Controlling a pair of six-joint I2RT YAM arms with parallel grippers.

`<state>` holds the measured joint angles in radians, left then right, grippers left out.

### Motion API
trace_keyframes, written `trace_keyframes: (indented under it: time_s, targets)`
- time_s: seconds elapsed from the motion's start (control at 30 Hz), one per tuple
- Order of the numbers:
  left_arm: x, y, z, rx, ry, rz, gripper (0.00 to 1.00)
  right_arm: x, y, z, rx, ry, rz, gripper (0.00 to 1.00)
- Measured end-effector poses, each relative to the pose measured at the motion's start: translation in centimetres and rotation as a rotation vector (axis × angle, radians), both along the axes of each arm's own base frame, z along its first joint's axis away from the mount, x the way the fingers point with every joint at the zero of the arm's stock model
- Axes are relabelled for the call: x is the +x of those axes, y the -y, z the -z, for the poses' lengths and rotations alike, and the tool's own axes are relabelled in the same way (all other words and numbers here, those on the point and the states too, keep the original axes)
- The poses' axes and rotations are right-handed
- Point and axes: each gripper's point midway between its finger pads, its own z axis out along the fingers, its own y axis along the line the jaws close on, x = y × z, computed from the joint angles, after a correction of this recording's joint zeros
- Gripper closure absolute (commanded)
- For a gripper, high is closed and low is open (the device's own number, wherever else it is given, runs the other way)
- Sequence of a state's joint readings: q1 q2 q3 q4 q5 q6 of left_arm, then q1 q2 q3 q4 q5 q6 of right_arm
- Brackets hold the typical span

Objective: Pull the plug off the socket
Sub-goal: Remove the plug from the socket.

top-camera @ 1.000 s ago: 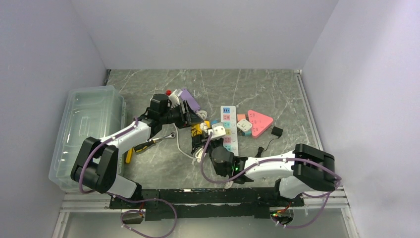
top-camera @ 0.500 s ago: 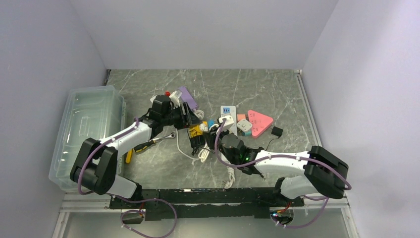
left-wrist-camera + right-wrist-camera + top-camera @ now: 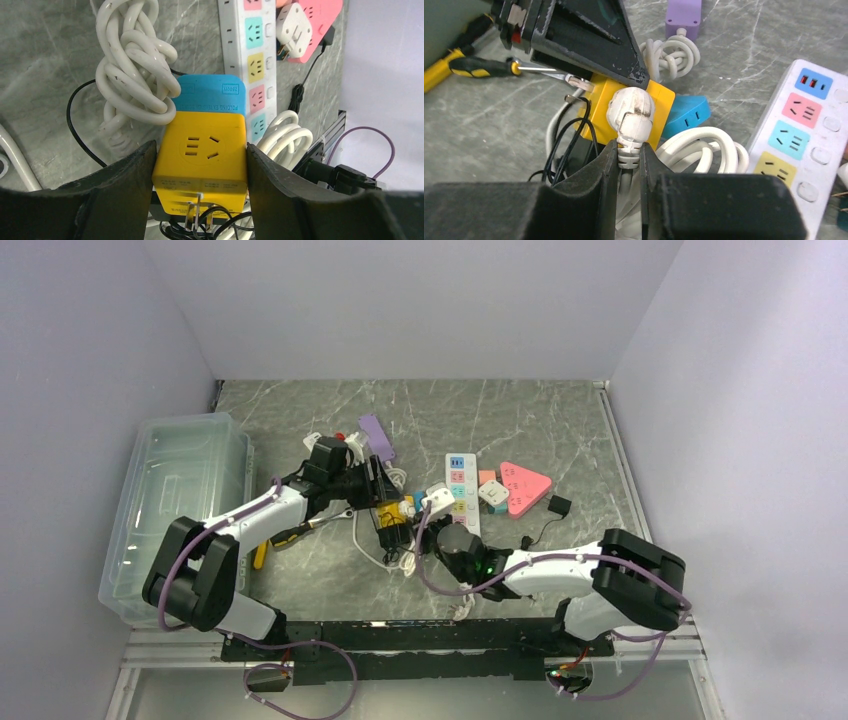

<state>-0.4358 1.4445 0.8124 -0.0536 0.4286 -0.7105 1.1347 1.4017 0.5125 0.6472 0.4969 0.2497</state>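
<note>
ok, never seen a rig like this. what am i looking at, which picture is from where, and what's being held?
Two small robot arms are bolted at the near edge of a table, and each ends in a two-finger gripper. The wide picture comes from a fixed camera above and behind the arms. The other two come from a camera on each wrist, looking along that arm's own fingers.

The left gripper clamps a yellow socket cube from both sides. The right gripper pinches the neck of a white plug that sits against that cube and appears to be plugged into it.

Around them lie a power strip, a pink triangular socket, a blue adapter, a purple block, a coiled white cord and a screwdriver. A clear bin stands at the left.
</note>
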Motion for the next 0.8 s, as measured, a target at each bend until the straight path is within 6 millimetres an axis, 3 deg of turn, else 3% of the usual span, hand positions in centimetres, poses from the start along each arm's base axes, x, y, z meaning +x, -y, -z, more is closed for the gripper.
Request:
trace_keyframes:
  time_s: [0.2,0.4,0.8]
  targets:
    - [-0.8,-0.4,0.8,0.033,-0.031,0.015,1.0,-0.9,-0.4,1.0,-0.106,0.077,0.001,1.0]
    - [-1.0,-0.5,1.0,0.039,-0.039,0.017,1.0,-0.9,-0.4,1.0,-0.108,0.082,0.014,1.0]
    - [0.5,-0.2,0.0,0.029,0.017,-0.019,1.0,1.1,0.9,-0.1,0.154,-0.112,-0.007,1.0]
